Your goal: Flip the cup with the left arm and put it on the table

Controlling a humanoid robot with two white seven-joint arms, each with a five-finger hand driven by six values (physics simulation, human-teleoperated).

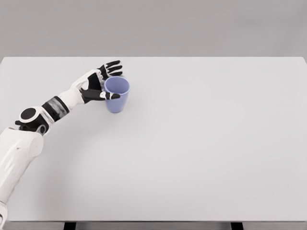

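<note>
A light blue cup (118, 98) stands upright on the white table (201, 143), mouth up, left of the middle and toward the far side. My left hand (114, 81) comes in from the lower left and sits right against the cup's left side. Its black fingers (111, 67) stretch out behind the rim, spread rather than curled. The thumb (109, 96) lies across the near left of the cup wall. The hand looks open around the cup, not clamped on it. The right arm does not show.
The table's far edge (153, 57) runs just behind the hand. The white left forearm and elbow (33, 120) lie over the table's left part.
</note>
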